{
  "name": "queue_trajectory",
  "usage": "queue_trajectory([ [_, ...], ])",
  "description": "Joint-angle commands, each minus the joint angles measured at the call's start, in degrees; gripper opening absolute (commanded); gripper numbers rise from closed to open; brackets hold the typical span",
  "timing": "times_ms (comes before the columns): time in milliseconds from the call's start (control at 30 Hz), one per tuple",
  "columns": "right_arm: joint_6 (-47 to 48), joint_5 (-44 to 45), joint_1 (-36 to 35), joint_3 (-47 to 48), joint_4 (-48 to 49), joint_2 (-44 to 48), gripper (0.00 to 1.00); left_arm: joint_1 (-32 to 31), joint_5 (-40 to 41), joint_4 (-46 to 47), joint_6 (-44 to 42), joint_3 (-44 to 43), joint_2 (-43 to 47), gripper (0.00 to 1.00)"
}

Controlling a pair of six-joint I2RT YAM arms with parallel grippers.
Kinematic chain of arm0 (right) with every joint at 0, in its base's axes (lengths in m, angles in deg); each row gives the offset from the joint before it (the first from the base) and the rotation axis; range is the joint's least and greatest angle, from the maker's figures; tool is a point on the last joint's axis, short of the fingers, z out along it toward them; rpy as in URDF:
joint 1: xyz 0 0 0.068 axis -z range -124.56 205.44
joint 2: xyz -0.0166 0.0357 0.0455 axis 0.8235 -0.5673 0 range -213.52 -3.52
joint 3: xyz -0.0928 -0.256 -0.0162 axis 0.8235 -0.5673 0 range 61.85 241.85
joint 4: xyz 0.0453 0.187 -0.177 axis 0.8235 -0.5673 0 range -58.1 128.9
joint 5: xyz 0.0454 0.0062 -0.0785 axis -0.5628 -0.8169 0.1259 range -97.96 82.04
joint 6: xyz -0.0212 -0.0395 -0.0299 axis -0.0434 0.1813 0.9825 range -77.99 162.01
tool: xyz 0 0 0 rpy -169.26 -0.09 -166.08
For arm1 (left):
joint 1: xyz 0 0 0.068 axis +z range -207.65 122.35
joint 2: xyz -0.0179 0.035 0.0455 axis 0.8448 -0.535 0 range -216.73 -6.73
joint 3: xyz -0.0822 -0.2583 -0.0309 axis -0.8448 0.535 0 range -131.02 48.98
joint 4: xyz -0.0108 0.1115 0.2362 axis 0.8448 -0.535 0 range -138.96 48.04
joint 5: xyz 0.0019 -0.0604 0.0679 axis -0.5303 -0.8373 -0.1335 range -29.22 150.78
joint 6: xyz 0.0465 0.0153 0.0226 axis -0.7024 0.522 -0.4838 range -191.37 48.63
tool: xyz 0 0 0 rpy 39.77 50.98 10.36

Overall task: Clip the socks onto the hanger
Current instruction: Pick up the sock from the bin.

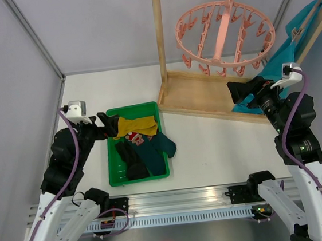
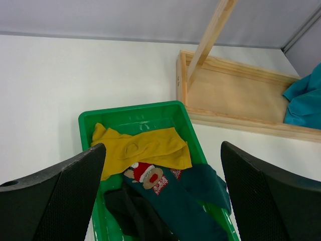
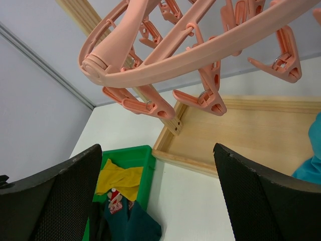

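Several socks (image 1: 147,156) fill a green tray (image 1: 142,110), one showing a Santa-hatted reindeer.

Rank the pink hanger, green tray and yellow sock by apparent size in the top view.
Largest, too close to rank: pink hanger and green tray; the hanger hangs nearer the camera.
Smallest: yellow sock.
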Motion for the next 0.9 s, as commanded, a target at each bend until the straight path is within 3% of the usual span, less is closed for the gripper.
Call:
queue_trajectory([
  [0,0.8,-0.84,0.07,0.44,1.07,-0.39,0.98,0.22,-0.56,-0.21,-2.04,0.25,-0.32,1.0],
  [333,1.59,-1.19,0.07,0.88,-1.22,-2.15,0.98,0.3,-1.7,-1.26,-0.9,-0.45,-2.51,1.0],
  [600,1.24,-3.57,0.07,-0.52,-0.78,-4.69,0.98,-0.66,1.02,-8.38,10.52,-2.4,-15.16,0.97],
  [867,0.44,-7.7,0.07,-2.37,2.21,-7.6,0.98,-2.77,3.92,-0.92,20.46,3.24,-19.91,0.91],
])
